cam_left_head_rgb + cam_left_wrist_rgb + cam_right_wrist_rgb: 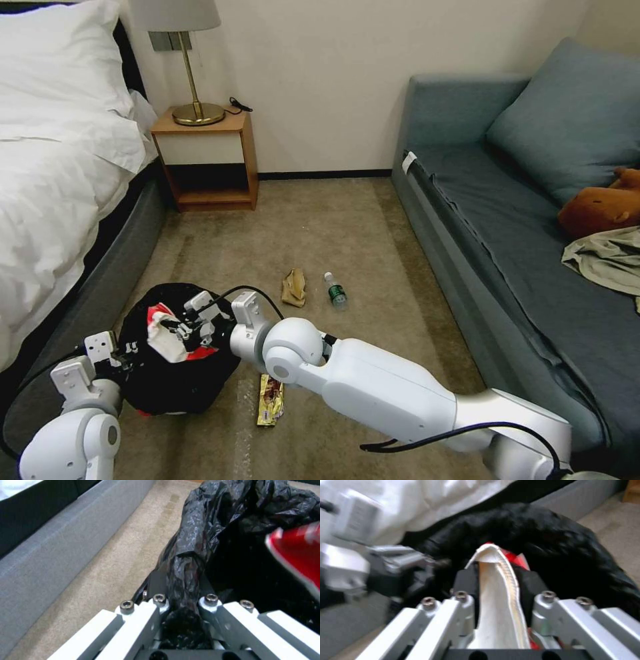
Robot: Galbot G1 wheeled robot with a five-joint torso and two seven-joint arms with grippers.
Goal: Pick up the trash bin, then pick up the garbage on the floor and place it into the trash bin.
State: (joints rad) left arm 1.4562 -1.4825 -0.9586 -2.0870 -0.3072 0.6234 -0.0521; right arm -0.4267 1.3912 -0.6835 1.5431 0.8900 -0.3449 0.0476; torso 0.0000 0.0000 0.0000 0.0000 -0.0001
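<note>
The left gripper pinches the black-bagged rim of the trash bin, held beside the bed; the right gripper is clamped on the red snack wrapper over the bin's mouth; the gold wrapper, tan paper and bottle lie on the carpet.

Layout of the floor between bed and sofa. The round black-bagged trash bin stands beside the white-sheeted bed, at the robot's left. The left gripper clamps the bin's left rim; the right gripper holds the crumpled red-and-white snack wrapper over its opening. The long gold-brown snack wrapper lies just right of the bin. The crumpled tan paper and the small clear green-labelled bottle lie farther ahead, side by side, paper to the left. The wooden nightstand stands against the far wall, the grey-blue sofa along the right.
</note>
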